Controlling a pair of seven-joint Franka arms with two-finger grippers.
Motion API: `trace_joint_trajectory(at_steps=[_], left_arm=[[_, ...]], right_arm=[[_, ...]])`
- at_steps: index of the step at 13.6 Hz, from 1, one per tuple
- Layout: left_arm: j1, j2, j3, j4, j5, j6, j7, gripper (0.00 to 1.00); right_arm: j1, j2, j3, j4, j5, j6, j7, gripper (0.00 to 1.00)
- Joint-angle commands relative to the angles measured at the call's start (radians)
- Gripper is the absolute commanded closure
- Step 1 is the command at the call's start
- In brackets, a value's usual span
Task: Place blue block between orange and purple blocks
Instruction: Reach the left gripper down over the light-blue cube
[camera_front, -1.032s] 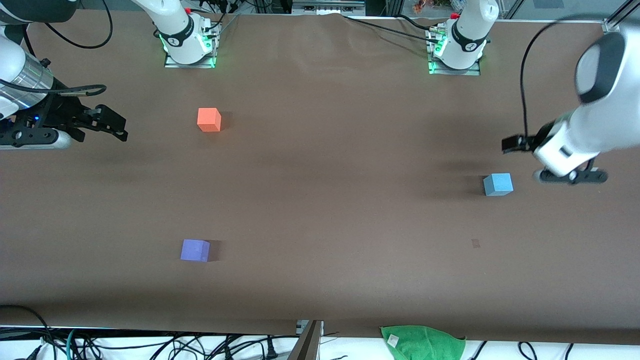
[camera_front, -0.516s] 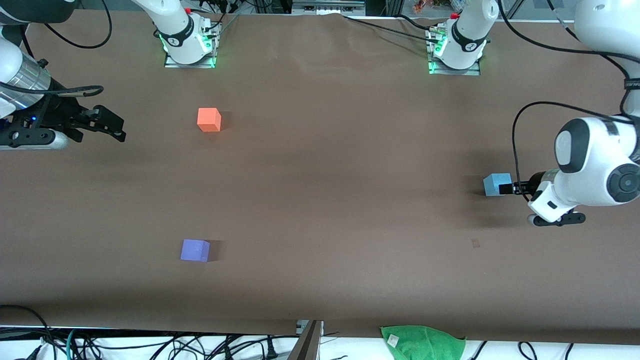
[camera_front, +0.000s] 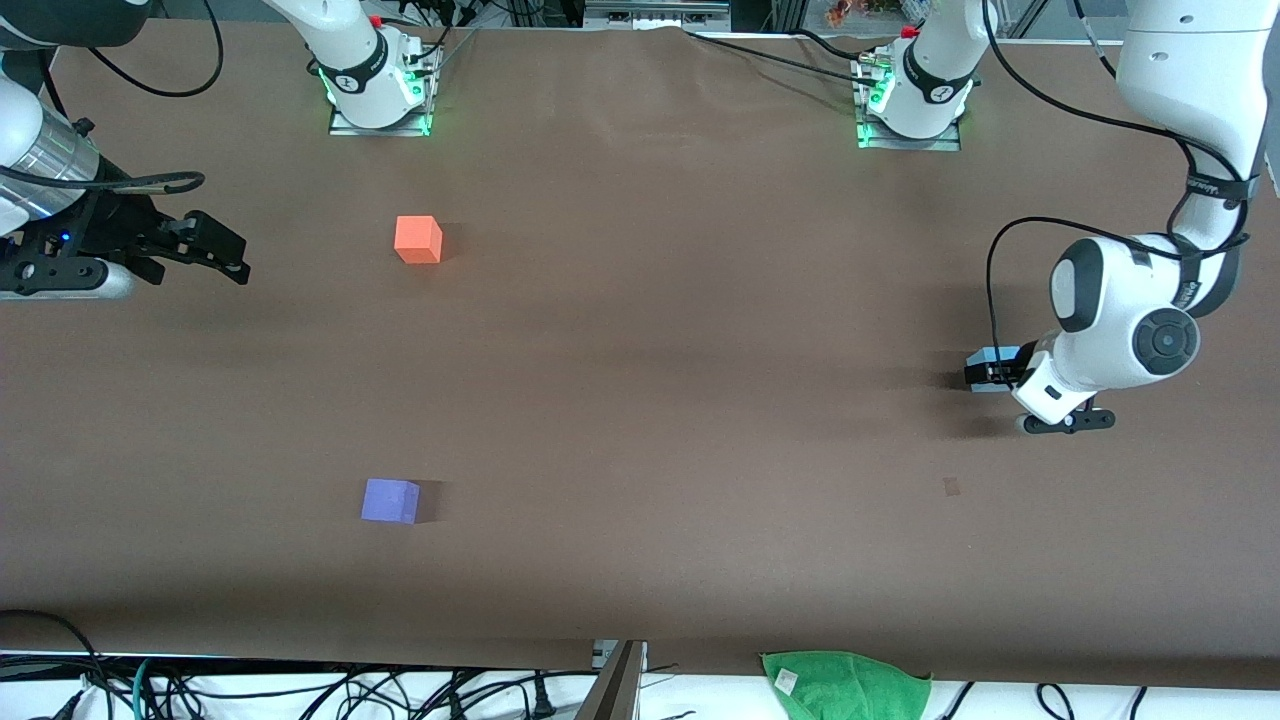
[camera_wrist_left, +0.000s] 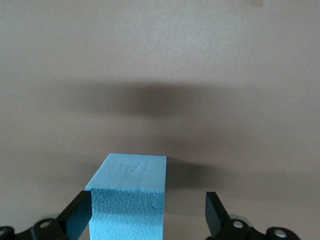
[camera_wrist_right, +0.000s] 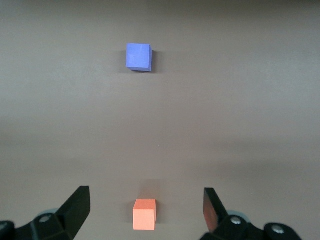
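My left gripper (camera_front: 992, 372) is down at the blue block (camera_front: 990, 356) toward the left arm's end of the table (camera_front: 680, 330), and from the front the block is mostly covered by my fingers and wrist. My right gripper (camera_front: 235, 262) waits with its fingers apart above the table at the right arm's end. The orange block (camera_front: 418, 240) sits nearer the bases, the purple block (camera_front: 390, 501) nearer the front camera, well apart, with bare table between them. A green cloth (camera_front: 845, 683) lies off the table's near edge.

In the left wrist view, my left gripper (camera_wrist_left: 149, 216) has its fingers (camera_wrist_left: 79, 214) wide apart around the blue block (camera_wrist_left: 131, 197); one seems to touch the block, the other stands clear.

In the right wrist view, my right gripper (camera_wrist_right: 145, 210) is spread open, with the orange block (camera_wrist_right: 144, 214) and purple block (camera_wrist_right: 138, 56) both on the table below.
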Motion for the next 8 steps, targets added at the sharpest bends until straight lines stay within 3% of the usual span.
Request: trace_joint_trajectory(at_steps=[1,8], left_arm=[[0.010,-0.050,-0.008,-0.045,0.075,0.024,0.015,0.00],[0.014,-0.009,-0.008,-0.050,0.083,0.030,0.013,0.00]], right_arm=[[-0.005,0.008,0.000,0.019,0.005,-0.005,-0.010,0.00],[-0.006,0.008,-0.001,0.019,0.005,-0.003,-0.010,0.00]])
